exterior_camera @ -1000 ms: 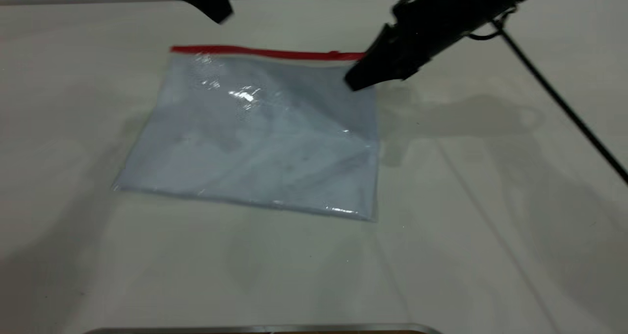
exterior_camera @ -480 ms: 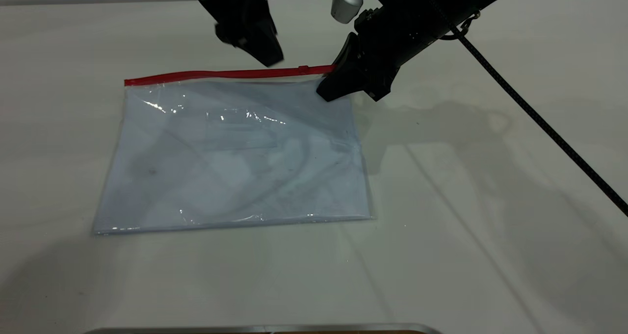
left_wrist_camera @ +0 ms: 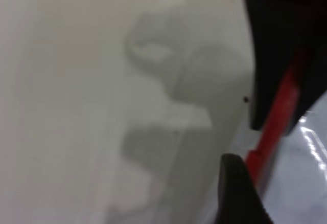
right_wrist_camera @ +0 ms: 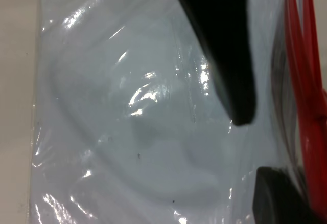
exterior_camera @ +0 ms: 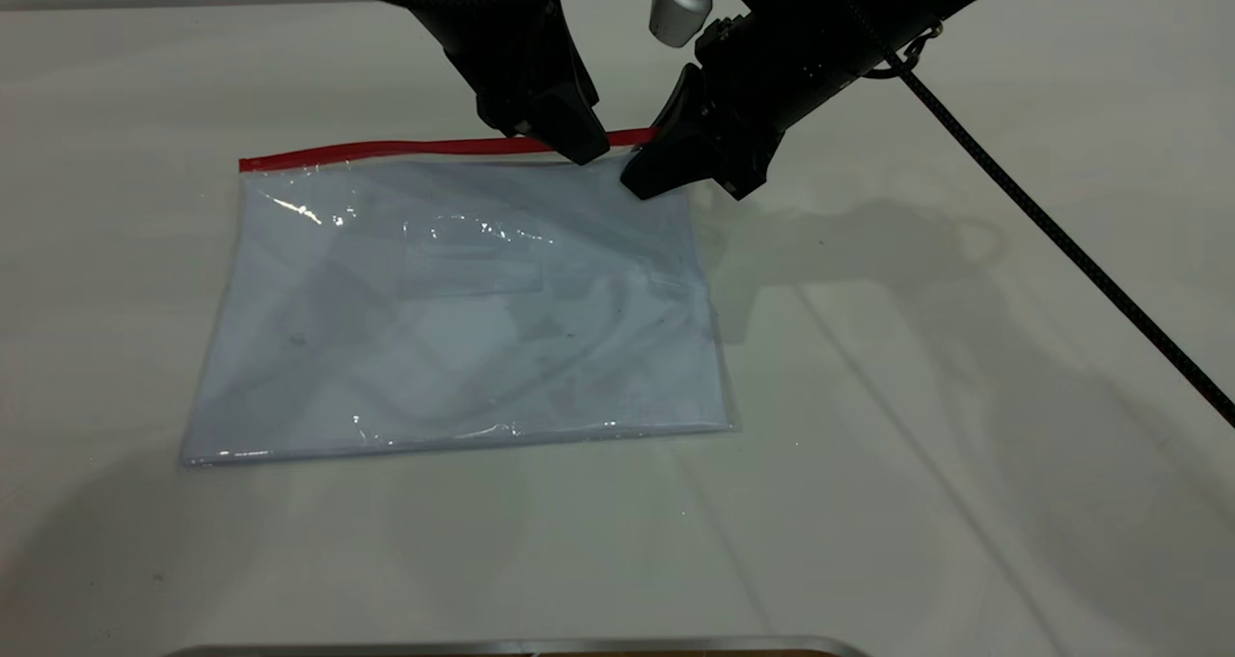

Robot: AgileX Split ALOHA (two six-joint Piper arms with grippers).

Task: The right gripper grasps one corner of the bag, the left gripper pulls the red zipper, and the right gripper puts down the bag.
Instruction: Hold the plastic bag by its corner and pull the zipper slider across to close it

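- Your work surface is a plain white table (exterior_camera: 965, 503), matte, with soft grey shadows of the arms falling to the right of the bag and a faint straight cable shadow running diagonally across the right side.
- Along the far side of the table you see a pale wall band; at the near edge a strip of metal rim (exterior_camera: 521, 647) shows in the exterior view.
- The bag (exterior_camera: 463, 319) lies flat on the table, a clear, pale bluish pouch with glossy creases and a faint rectangular label patch in its upper middle.
- The red zipper (exterior_camera: 386, 149) runs along the bag's far long edge, from its left end to the grippers.
- Your right gripper (exterior_camera: 666, 160) sits at the bag's far right corner (exterior_camera: 644, 138), its fingers pressed down at the red-tipped edge; it looks clamped on that corner, though the contact itself is hidden by the fingers.
- In the right wrist view one black finger (right_wrist_camera: 219, 50) lies across the clear plastic, with the red strip just beside it.
- Your left gripper (exterior_camera: 569, 141) comes down on the zipper just beside the right one, near the strip's right end.
- In the left wrist view its fingers (left_wrist_camera: 271, 70) straddle the red strip and are wide apart; they do not pinch the slider tab.
- A braided black cable (exterior_camera: 1061, 242) trails from the right arm across the table's right side.
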